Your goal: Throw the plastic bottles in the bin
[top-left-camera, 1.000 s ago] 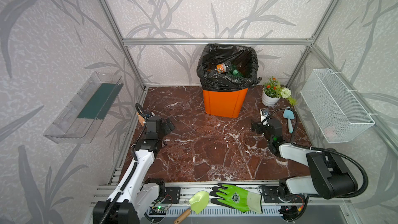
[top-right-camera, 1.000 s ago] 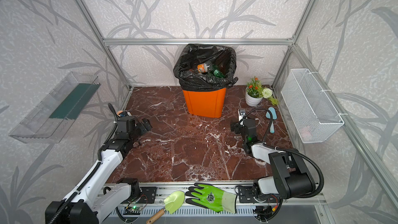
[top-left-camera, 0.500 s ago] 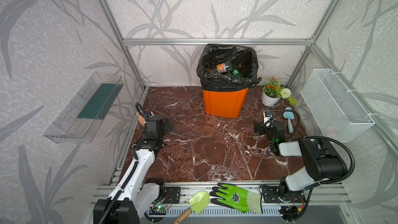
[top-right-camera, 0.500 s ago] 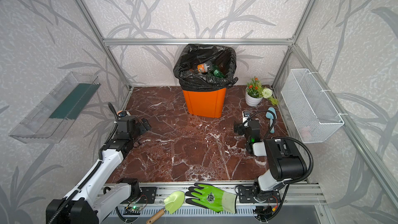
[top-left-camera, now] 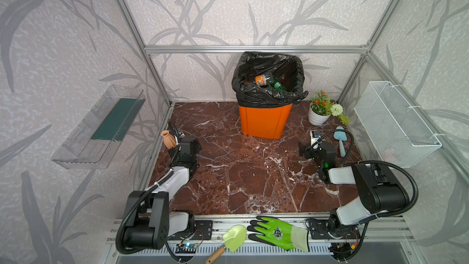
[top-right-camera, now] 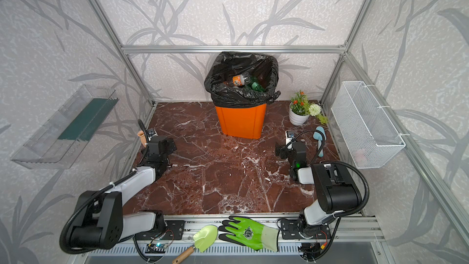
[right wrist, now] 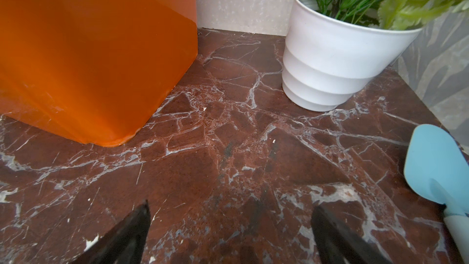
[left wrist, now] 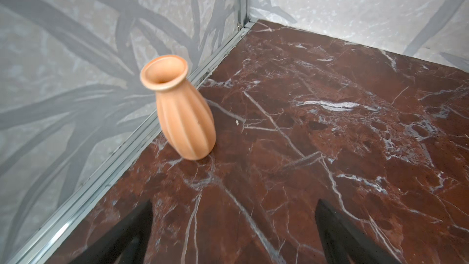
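Observation:
The orange bin [top-left-camera: 264, 120] [top-right-camera: 239, 121] with its black bag stands at the back of the marble floor. Its side fills part of the right wrist view [right wrist: 88, 59]. Inside it lie plastic bottles: one with an orange label [top-left-camera: 262, 80] [top-right-camera: 239, 80] and a green one [top-left-camera: 279, 86] [top-right-camera: 257, 86]. I see no bottle on the floor. My left gripper [top-left-camera: 190, 143] [top-right-camera: 165, 146] [left wrist: 233, 224] hovers low at the left wall, open and empty. My right gripper [top-left-camera: 314, 148] [top-right-camera: 289, 149] [right wrist: 229, 227] sits low on the right, open and empty, facing the bin.
A terracotta vase [top-left-camera: 168, 139] [left wrist: 182, 113] stands by the left wall, just ahead of my left gripper. A white flower pot [top-left-camera: 317, 118] [right wrist: 335, 57] and a blue trowel [top-left-camera: 340, 139] [right wrist: 436, 168] are at the right. A green glove [top-left-camera: 278, 233] and green trowel [top-left-camera: 234, 236] lie on the front rail.
Both arms have folded back towards their bases, elbows raised. The right elbow drew in to the left. The grippers barely shifted and stayed open.

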You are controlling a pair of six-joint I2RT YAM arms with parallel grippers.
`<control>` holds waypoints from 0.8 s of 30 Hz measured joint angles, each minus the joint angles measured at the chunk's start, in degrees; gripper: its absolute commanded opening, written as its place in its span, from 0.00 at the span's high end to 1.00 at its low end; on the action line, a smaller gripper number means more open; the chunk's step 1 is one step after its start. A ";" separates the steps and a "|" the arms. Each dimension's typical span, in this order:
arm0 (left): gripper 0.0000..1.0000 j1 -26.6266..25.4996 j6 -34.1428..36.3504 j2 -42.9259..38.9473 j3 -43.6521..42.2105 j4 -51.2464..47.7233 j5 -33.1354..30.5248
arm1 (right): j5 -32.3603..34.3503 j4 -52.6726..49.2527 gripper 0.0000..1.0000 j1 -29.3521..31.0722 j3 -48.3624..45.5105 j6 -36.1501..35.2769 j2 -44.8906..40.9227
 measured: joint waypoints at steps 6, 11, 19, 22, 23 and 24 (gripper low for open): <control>0.01 0.00 5.40 7.45 -4.83 17.00 2.84 | 0.00 0.02 0.01 0.00 0.00 0.00 0.00; 0.01 0.48 7.13 14.14 -8.72 23.65 5.16 | -0.02 0.00 0.01 0.00 0.00 0.00 0.00; 0.01 1.09 7.50 13.31 -6.84 26.36 7.06 | -0.22 0.04 0.01 0.00 0.00 0.00 0.00; 0.01 1.09 7.52 13.25 -6.84 26.47 7.23 | -0.44 0.02 0.01 0.00 0.00 -0.02 0.00; 0.01 1.09 7.52 13.25 -6.84 26.49 7.26 | -0.44 0.02 0.01 0.00 0.00 0.00 0.00; 0.01 1.09 7.52 13.25 -6.84 26.49 7.28 | -0.44 0.02 0.01 0.00 0.00 -0.02 0.00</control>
